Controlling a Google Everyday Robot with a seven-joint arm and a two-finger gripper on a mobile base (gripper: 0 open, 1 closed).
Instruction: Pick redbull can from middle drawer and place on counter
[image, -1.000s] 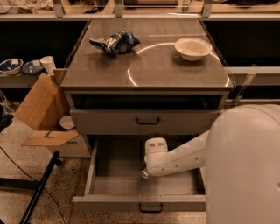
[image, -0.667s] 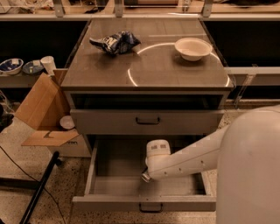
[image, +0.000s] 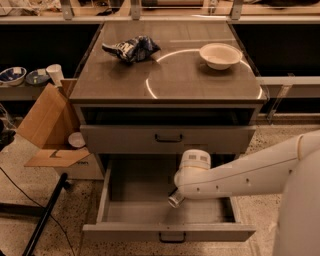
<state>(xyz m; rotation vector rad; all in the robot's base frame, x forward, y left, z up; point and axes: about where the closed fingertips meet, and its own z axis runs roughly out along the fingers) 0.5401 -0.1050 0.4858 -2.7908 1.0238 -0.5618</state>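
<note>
The middle drawer is pulled open below the counter. My white arm reaches into it from the right, and the gripper sits under the wrist over the drawer's right half. A small silvery redbull can sticks out of the gripper, tilted, with its shiny rim pointing down-left just above the grey drawer floor. The gripper is shut on the can, and the wrist hides most of it.
On the counter lie a dark blue-and-white snack bag at the back left and a white bowl at the back right. The drawer above is closed. An open cardboard box stands to the left.
The wrist has shifted right and slightly up inside the drawer, and the can now shows beneath it, moving with the arm.
</note>
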